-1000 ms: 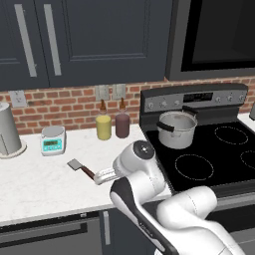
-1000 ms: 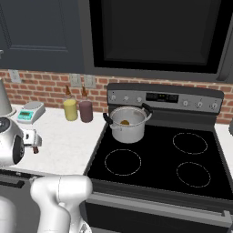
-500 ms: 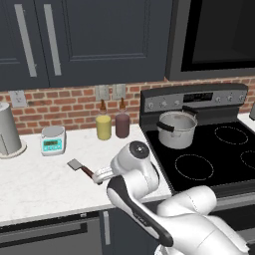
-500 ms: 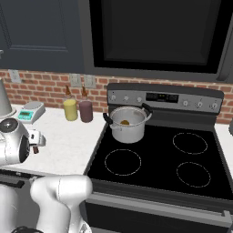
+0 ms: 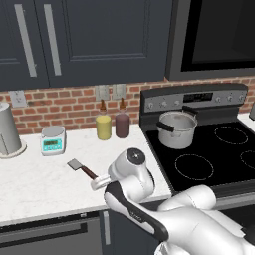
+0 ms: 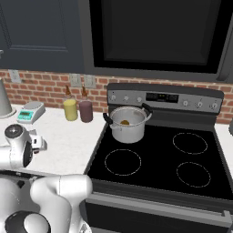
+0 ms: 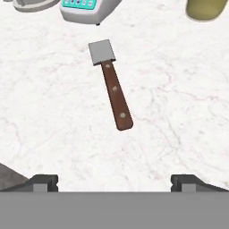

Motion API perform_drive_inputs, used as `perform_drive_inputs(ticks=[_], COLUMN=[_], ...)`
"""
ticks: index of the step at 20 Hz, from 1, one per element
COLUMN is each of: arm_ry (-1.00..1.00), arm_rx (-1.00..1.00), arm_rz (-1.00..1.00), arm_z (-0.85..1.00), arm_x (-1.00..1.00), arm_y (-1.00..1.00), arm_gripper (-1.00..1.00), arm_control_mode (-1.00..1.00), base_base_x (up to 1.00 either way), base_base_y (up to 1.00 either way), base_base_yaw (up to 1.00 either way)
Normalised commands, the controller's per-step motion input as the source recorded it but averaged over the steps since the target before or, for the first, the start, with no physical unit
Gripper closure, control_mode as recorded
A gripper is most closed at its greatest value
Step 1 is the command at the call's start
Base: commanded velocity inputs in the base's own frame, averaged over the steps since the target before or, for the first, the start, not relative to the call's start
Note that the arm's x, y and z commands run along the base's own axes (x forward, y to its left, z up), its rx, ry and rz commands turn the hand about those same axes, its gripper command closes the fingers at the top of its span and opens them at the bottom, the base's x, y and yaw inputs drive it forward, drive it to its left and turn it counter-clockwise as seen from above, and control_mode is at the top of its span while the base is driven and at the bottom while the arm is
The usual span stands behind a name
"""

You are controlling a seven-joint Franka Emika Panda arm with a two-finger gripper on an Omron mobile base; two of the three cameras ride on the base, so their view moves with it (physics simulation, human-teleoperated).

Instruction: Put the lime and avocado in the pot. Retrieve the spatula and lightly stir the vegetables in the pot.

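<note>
The spatula point(image 7: 112, 89) lies flat on the white marble counter, its grey blade point(image 7: 102, 53) pointing away and its brown handle point(image 7: 118, 105) toward me. My gripper point(image 7: 114, 182) hovers over the handle end, open wide, with nothing between its fingertips point(image 7: 44, 181). From the left base view the spatula point(image 5: 82, 169) lies just left of my hand. The steel pot point(image 6: 127, 124) stands on the stove's back left burner, and a brownish bit of the avocado point(image 6: 124, 122) shows inside it. The lime is hidden. The pot point(image 5: 175, 130) is well to the right of my hand.
A small kitchen scale point(image 5: 53, 140) and a tall grey container point(image 5: 9, 130) stand at the back left of the counter. A yellow bottle point(image 5: 103, 125) and a dark bottle point(image 5: 122, 123) stand by the brick wall. The black stovetop point(image 6: 154, 157) lies to the right.
My arm has eased a little down and to the left over the spatula. The gripper stays open and the spatula has not moved.
</note>
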Motion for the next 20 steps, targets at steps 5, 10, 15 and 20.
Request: perform_drive_inputs(ticks=[5,10,15,20], arm_ry=[-0.05,-0.11,-0.03,0.00], arm_rx=[0.00,0.00,0.00,0.00], arm_rz=[0.05,0.01,0.00,0.00], arm_z=[-0.08,0.00,0.00,-0.03], arm_x=[0.04,0.00,0.00,0.04], arm_y=[0.00,0.00,0.00,0.00], arm_gripper=[-1.00,-1.00,-1.00,-1.00], arm_control_mode=[-1.00,-1.00,-1.00,-1.00], base_base_x=[0.00,0.00,0.00,0.00], base_base_y=[0.00,0.00,0.00,0.00], base_base_yaw=[0.00,0.00,0.00,0.00])
